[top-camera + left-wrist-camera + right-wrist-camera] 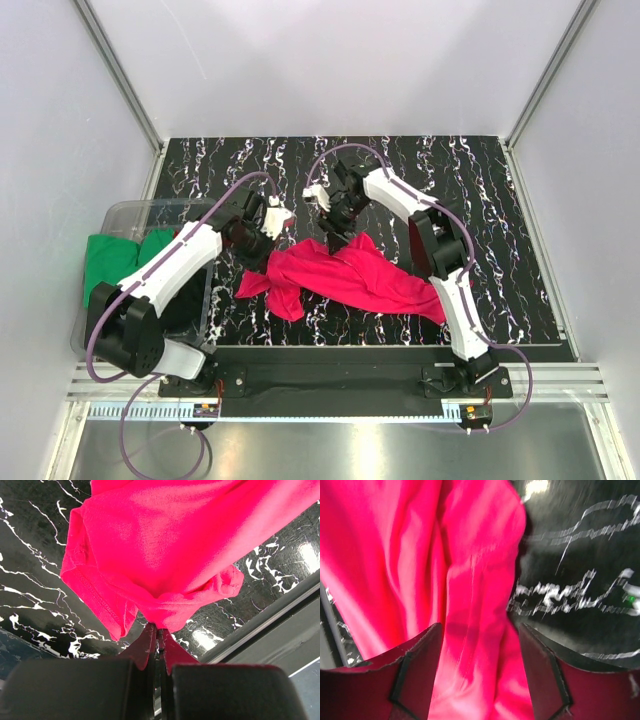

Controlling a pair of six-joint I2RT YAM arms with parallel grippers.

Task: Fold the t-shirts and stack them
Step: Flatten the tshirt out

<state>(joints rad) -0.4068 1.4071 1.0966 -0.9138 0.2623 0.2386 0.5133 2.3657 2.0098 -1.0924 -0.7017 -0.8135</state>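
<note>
A crimson t-shirt (345, 275) lies crumpled across the middle of the black marbled table (480, 200). My left gripper (266, 250) is at the shirt's upper left edge; in the left wrist view it (159, 628) is shut on a bunched fold of the crimson shirt (165, 545), which hangs lifted off the table. My right gripper (336, 232) is over the shirt's top edge; in the right wrist view it (479, 647) is open, its fingers (417, 655) either side of a ridge of crimson cloth (470, 605). A green t-shirt (118, 255) lies in the bin at left.
A clear plastic bin (135, 210) stands at the table's left edge with the green shirt and something dark under my left arm. A dark red strip (413, 240) shows behind my right arm. The table's front edge rail (280, 610) is close by the left gripper.
</note>
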